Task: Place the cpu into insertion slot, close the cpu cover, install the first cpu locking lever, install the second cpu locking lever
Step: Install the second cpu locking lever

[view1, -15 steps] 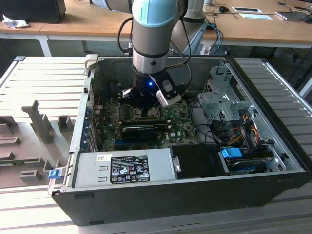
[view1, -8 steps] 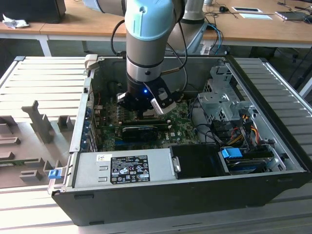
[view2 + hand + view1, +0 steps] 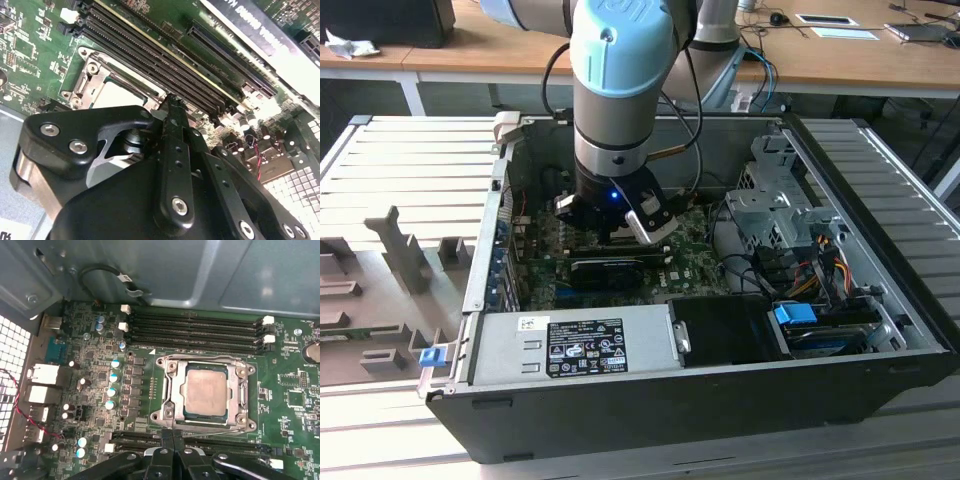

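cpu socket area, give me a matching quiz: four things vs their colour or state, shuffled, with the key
Things:
1. cpu
2. cpu cover
3. gripper
4. memory slots

Descriptions:
A. black, long, in parallel rows
B. pale silvery square, seated in the socket
C. metal frame lying flat around the chip
D. black fingers together at the socket's edge

Pairs: 1-B, 2-C, 3-D, 4-A

The cpu (image 3: 205, 392) lies in the socket under the closed cpu cover (image 3: 172, 390), between two banks of memory slots (image 3: 195, 330). The end effector (image 3: 172, 437) hangs just beside the socket's edge.
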Controlling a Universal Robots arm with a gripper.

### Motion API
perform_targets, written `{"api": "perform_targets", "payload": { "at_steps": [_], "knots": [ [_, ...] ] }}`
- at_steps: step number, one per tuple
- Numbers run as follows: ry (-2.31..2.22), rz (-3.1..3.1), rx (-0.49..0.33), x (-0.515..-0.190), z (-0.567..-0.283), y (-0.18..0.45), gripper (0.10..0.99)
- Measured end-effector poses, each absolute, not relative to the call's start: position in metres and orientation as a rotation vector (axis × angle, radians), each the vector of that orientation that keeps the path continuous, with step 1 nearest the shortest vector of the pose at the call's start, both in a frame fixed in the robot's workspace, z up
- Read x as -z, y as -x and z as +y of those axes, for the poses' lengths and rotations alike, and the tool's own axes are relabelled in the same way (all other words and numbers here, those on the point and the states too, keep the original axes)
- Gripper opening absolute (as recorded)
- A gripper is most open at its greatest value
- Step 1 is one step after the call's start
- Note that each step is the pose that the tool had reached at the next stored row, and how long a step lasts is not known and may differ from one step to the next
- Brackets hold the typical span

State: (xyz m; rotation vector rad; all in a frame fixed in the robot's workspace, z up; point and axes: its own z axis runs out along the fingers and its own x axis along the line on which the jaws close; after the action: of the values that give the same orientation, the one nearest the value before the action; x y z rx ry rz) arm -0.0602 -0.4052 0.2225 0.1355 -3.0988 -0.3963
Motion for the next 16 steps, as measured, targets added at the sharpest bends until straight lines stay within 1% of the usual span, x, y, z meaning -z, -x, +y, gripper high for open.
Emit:
{"api": "perform_targets", "payload": {
  "at_steps": [8,16],
  "knots": [
    [-0.137,-3.095,0.435,-0.210,-0.405,0.066,0.106],
    [-0.139,-3.086,0.509,-0.204,-0.412,0.068,0.106]
  ]
}}
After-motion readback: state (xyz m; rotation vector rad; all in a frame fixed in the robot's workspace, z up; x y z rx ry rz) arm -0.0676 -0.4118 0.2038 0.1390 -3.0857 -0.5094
